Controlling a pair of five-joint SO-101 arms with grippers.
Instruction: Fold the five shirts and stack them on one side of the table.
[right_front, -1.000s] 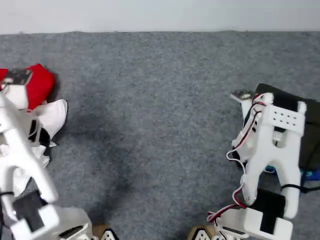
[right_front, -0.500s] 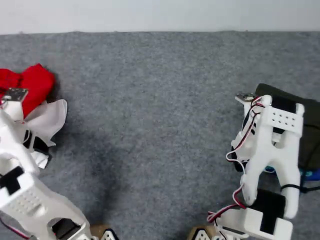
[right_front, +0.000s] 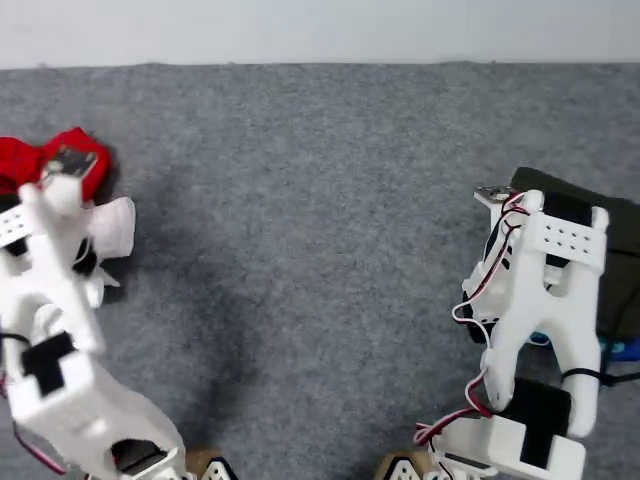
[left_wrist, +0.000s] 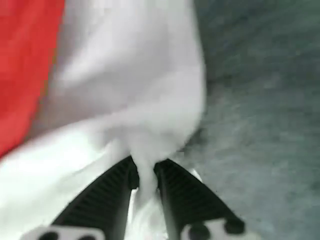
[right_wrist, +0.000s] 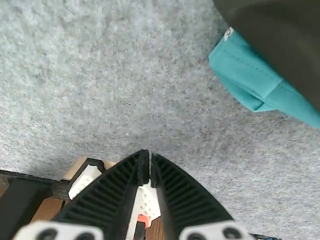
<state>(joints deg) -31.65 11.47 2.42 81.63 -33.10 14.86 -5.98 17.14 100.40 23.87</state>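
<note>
A grey carpet-like cover lies over the bench, with a pale wall along its far edge. 4 shirts can be counted, in 2 groups of 2.

On the left side, 1 red shirt lies bunched at the edge, touching 1 crumpled white shirt just beside it. The left pincer is closed on a fold of the white shirt, with the cloth pinched between its 2 black jaws.

On the right side, 1 dark shirt lies on top of 1 teal shirt, whose corner sticks out from under it. The right pincer is closed with its 2 jaws together and nothing between them. It hangs over bare grey cover near the bench's front edge, apart from the teal corner.

2 white arms are in the high view, 1 on each side.
</note>
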